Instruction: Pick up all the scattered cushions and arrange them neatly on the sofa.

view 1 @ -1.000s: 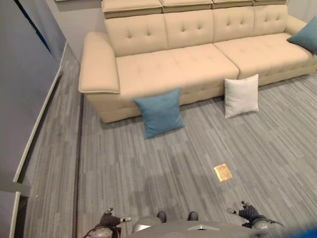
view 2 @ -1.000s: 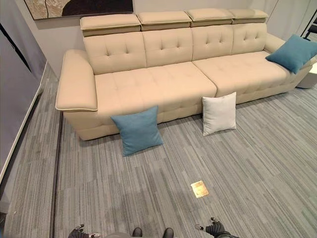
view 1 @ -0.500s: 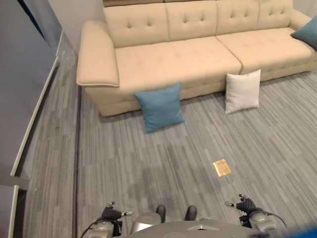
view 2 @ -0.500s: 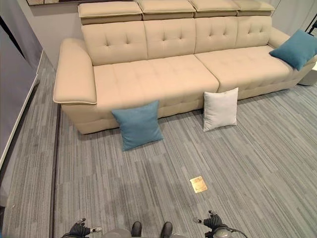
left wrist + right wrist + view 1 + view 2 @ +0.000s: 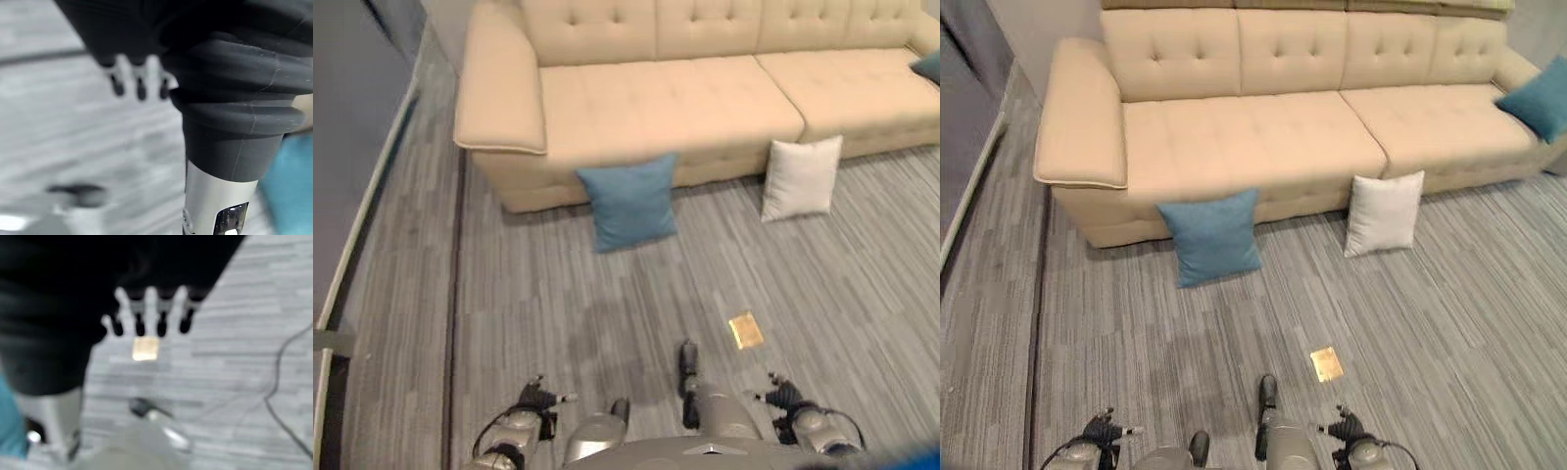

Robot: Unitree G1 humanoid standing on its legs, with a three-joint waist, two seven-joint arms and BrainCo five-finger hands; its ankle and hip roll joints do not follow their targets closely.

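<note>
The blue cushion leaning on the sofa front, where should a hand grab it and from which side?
Probably its top edge, from above and the front: the blue cushion stands tilted against the sofa, its lower edge on the floor, so its upper corners are free.

We see soft, even room light and faint shadows on the carpet point(image 5: 1136, 323); both wrist views are motion-blurred.

— Where are the hands?
— Both low at the robot's sides: the left hand point(image 5: 540, 397) and the right hand point(image 5: 781, 396).
— Holding anything?
— No. In each wrist view the fingers point(image 5: 140, 83) hang straight and loose over the floor, empty.
</note>
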